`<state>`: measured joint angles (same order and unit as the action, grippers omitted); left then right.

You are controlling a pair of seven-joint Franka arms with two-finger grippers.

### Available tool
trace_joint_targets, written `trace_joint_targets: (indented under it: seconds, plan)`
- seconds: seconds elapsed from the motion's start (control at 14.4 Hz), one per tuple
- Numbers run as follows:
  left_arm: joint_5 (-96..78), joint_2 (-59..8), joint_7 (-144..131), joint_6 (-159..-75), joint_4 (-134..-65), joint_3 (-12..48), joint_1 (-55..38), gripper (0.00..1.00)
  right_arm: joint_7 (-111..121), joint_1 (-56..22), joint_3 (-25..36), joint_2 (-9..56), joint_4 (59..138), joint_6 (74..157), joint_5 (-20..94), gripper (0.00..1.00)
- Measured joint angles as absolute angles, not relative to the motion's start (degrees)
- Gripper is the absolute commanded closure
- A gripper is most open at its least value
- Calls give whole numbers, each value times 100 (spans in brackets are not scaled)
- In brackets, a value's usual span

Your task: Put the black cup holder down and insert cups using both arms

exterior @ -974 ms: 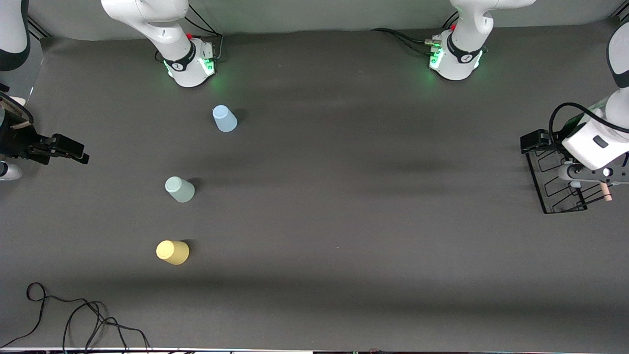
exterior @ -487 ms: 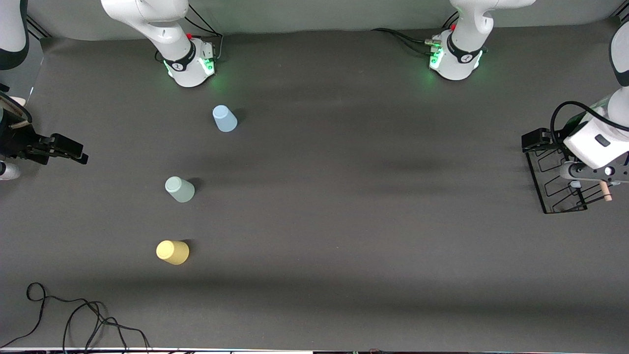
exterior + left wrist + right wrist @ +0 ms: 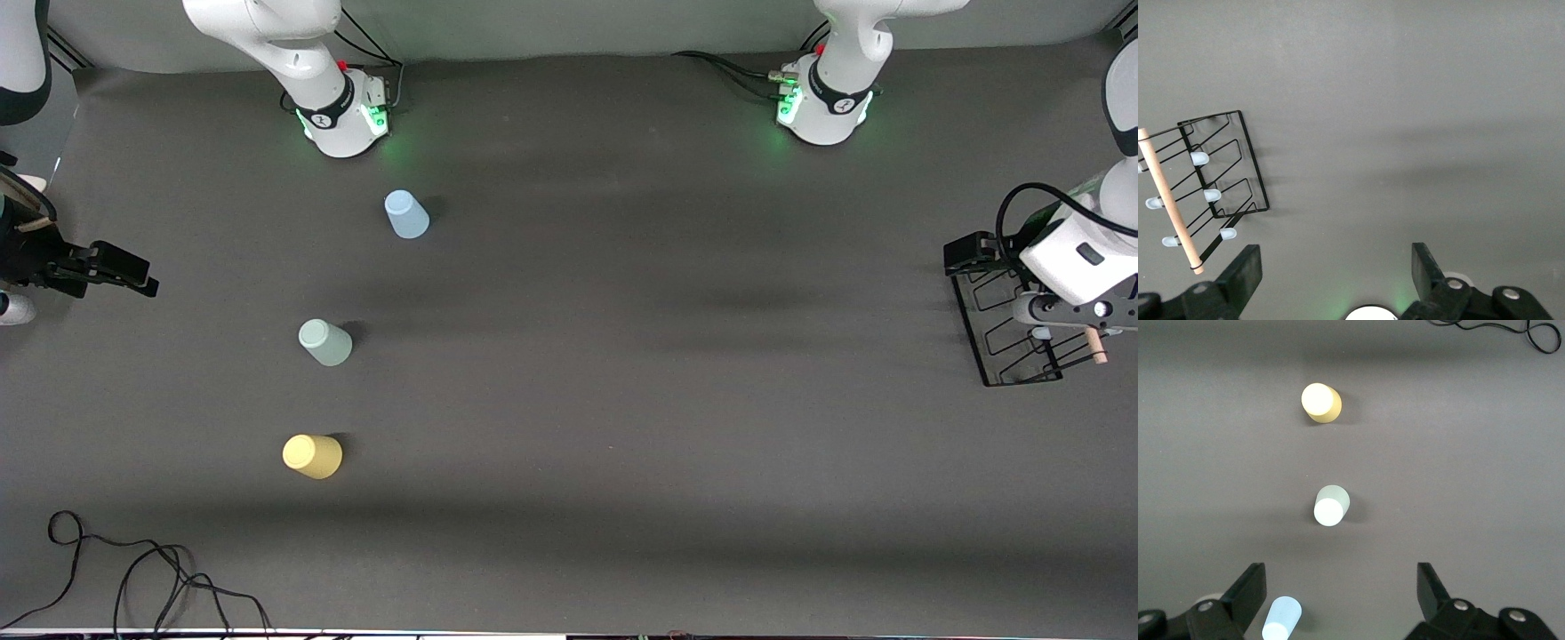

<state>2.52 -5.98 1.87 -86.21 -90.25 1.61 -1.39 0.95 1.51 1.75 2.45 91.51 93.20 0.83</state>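
Note:
Three cups stand apart, narrow ends up, toward the right arm's end of the table: a light blue cup farthest from the front camera, a sage green cup nearer, and a yellow cup nearest. The black cup holder, with its wooden handle, sits at the left arm's end, partly hidden under that arm's hand. My left gripper hangs open over bare table beside the holder. My right gripper hangs open and empty over its table end, apart from the cups.
Both arm bases stand along the table's back edge with green lights. A loose black cable lies at the front edge, nearer to the front camera than the yellow cup. The table mat is dark grey.
Both hands have drifted only very slightly. The cups and the holder have not moved, and both grippers have stayed open.

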Motion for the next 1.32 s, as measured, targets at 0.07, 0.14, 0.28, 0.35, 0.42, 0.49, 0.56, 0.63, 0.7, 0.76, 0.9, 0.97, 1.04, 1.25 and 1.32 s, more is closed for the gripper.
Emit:
trace_joint_targets:
  seconds: [0.07,0.14,0.28,0.35,0.42,0.49,0.56,0.63,0.7,0.76,0.9,0.97,1.04,1.25,1.32]
  plan:
    - [252,-598,187,-8621,-9025,161,-139,0,95,151,174,245,9151,9320,83,0]
    - [252,-598,188,-8621,-9025,161,-139,0,95,151,173,245,9151,9320,83,0]
    - [252,-599,191,-8621,-9024,161,-139,0,95,151,173,245,9151,9320,83,0]
    - [252,-598,196,-8621,-9022,161,-139,0,95,151,172,245,9151,9320,83,0]
    - [252,-598,198,-8621,-9019,160,-137,0,95,151,171,245,9150,9320,83,0]
    - [252,-598,198,-8621,-9011,157,-128,0,95,151,170,245,9150,9320,83,0]
    - [252,-598,198,-8611,-8993,152,-105,0,95,151,169,245,9150,9320,83,0]
    - [252,-598,199,-8566,-8969,146,-69,0,95,151,168,245,9150,9320,83,0]
    - [252,-596,225,-8476,-8936,136,-17,0,95,151,167,245,9149,9320,83,0]
    - [252,-592,252,-8427,-8920,133,31,0,95,151,166,245,9149,9320,83,0]
    - [253,-592,326,-8392,-8894,127,200,0,95,151,164,245,9149,9320,83,0]
    - [256,-592,427,-8396,-8881,121,340,0,95,150,163,245,9149,9320,83,0]
    - [264,-594,662,-8411,-8869,114,541,0,95,150,162,245,9149,9320,83,0]
    - [316,-701,1610,-8700,-8882,79,1325,1,95,150,157,245,9149,9320,83,0]
    - [321,-813,1833,-8854,-8891,73,1571,1,95,150,154,245,9149,9320,83,0]
